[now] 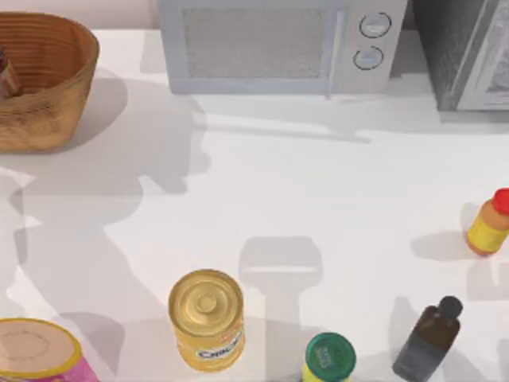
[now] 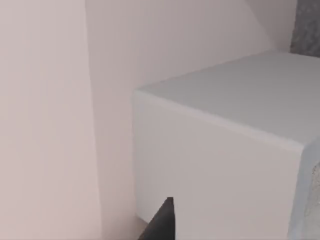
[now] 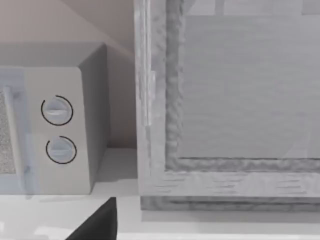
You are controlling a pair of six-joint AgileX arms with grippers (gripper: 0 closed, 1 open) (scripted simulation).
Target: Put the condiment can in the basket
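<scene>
The woven wicker basket (image 1: 57, 99) stands at the table's back left corner. Inside it, against the picture's left edge, a sliver of the dark-brown condiment can (image 1: 5, 76) shows, leaning on the basket's inner wall. A dark tip of my left gripper (image 2: 162, 224) rises high up beside the wall, facing the corner of a white box (image 2: 225, 150). A dark tip of my right gripper (image 3: 98, 224) hangs over the table's back right, facing the microwave's dials (image 3: 56, 130) and a grey appliance (image 3: 225, 100).
A microwave (image 1: 278, 44) and a grey appliance (image 1: 469, 52) line the back. Along the front stand a pink-and-yellow tin (image 1: 36, 354), a gold-topped yellow can (image 1: 207, 318), a green-lidded can (image 1: 328, 358) and a dark bottle (image 1: 429, 338). A red-capped yellow bottle (image 1: 489, 223) stands at the right.
</scene>
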